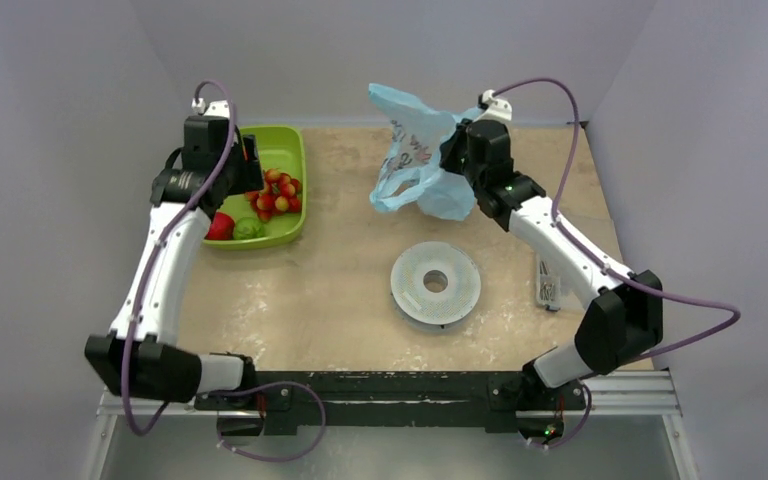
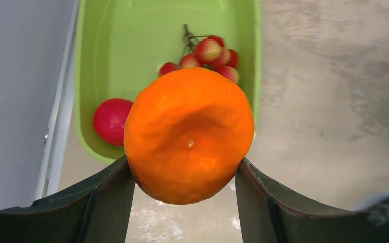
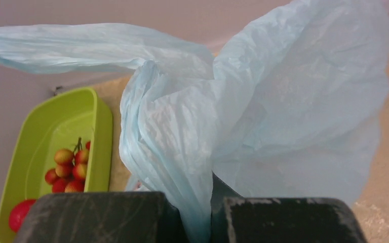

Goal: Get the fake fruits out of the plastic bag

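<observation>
My left gripper (image 2: 183, 164) is shut on the orange fake fruit (image 2: 188, 134) and holds it in the air over the near right edge of the lime-green tray (image 2: 83, 101). The tray holds the cluster of small red balls (image 2: 207, 55) and the red round piece (image 2: 110, 120). In the top view the left gripper (image 1: 250, 165) hangs over the tray (image 1: 295, 150), with the cluster (image 1: 278, 192), red piece (image 1: 220, 227) and green fruit (image 1: 248, 229) inside. My right gripper (image 1: 457, 150) is shut on the light-blue plastic bag (image 1: 410, 160), lifted off the table. The pinched bag (image 3: 283, 111) fills the right wrist view.
A white round disc with a centre hole (image 1: 435, 283) lies on the table in front of the bag. A small metallic object (image 1: 547, 283) lies by the right arm. Grey walls close in the left, back and right sides.
</observation>
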`<state>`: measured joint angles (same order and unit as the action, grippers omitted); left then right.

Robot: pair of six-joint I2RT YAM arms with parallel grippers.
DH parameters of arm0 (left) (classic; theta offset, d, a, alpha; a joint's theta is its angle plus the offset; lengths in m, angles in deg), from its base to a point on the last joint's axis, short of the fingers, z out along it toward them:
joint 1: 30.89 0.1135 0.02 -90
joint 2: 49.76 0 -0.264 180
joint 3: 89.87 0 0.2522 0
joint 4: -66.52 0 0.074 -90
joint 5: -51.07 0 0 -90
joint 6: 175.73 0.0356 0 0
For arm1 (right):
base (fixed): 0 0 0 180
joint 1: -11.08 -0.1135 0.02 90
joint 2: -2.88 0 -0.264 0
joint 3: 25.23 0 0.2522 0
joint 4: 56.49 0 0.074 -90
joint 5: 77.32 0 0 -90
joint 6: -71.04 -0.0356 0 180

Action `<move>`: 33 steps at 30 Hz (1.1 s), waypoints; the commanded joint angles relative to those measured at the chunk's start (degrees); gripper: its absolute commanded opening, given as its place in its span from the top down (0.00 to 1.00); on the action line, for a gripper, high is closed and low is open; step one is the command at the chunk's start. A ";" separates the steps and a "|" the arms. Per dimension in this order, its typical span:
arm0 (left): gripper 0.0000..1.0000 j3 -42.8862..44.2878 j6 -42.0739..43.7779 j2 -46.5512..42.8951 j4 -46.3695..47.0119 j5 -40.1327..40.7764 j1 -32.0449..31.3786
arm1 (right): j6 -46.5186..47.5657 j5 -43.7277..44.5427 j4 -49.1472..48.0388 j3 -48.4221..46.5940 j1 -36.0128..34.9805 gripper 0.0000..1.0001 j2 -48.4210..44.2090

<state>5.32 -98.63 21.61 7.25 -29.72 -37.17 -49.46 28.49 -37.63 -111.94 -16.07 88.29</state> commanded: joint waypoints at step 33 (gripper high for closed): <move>0.00 11.82 3.06 35.22 -2.86 -3.07 14.81 | 6.15 -4.63 16.82 -13.77 4.51 0.63 11.87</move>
<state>15.82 -96.03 58.99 3.84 -31.45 -22.74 -43.97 25.06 -21.91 -123.59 -11.40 101.23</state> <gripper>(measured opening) 0.992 0.364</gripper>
